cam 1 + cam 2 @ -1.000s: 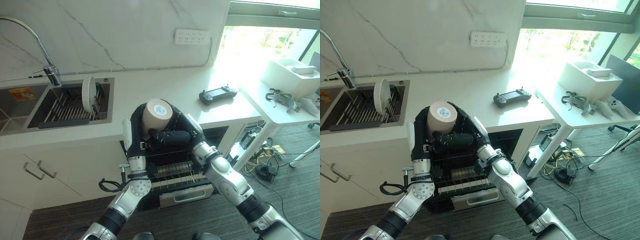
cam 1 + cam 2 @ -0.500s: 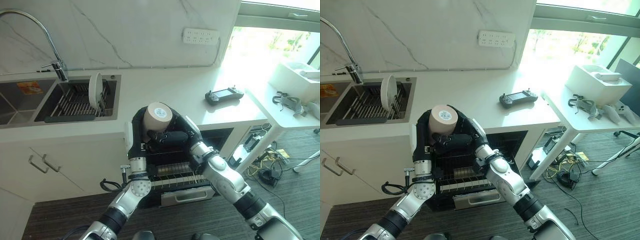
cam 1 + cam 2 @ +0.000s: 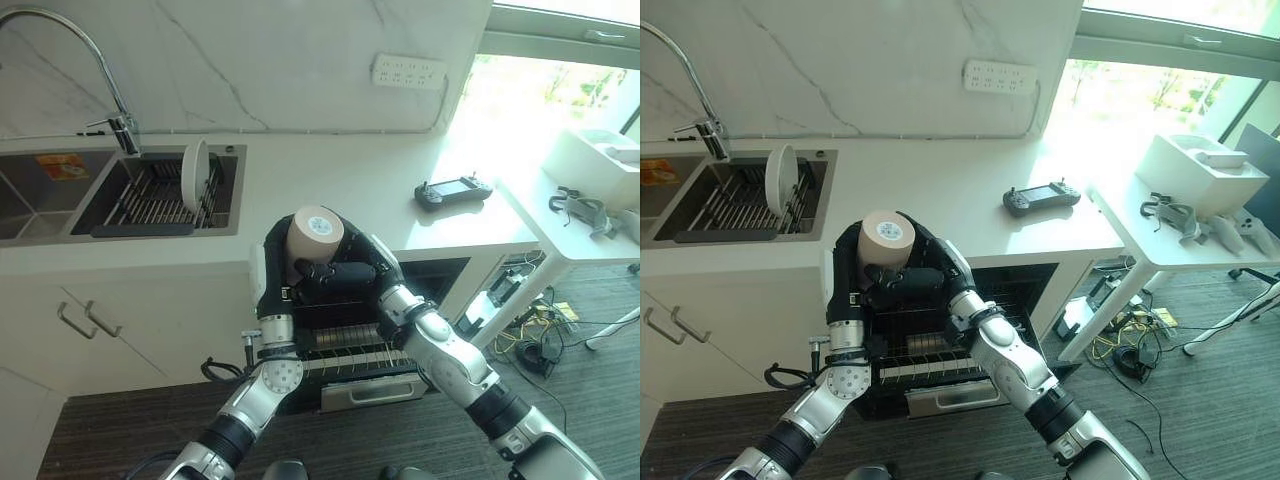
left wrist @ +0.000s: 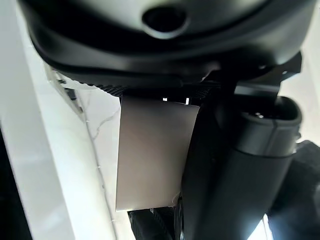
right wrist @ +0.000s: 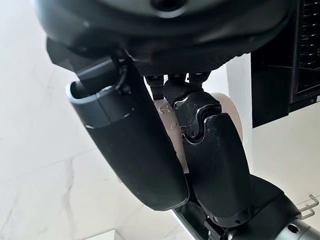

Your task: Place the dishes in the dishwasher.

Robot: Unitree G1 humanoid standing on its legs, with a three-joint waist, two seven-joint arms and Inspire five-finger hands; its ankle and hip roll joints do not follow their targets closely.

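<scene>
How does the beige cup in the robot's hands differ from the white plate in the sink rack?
The cup is beige and deep; the plate is white and flat. The cup is held above the open dishwasher by the left hand and right hand; the plate stands on edge in the sink rack.

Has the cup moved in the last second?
Yes, slightly. The cup sits in both hands, left hand and right hand, above the dishwasher rack as before; the cup and hands have shifted with the camera.
</scene>
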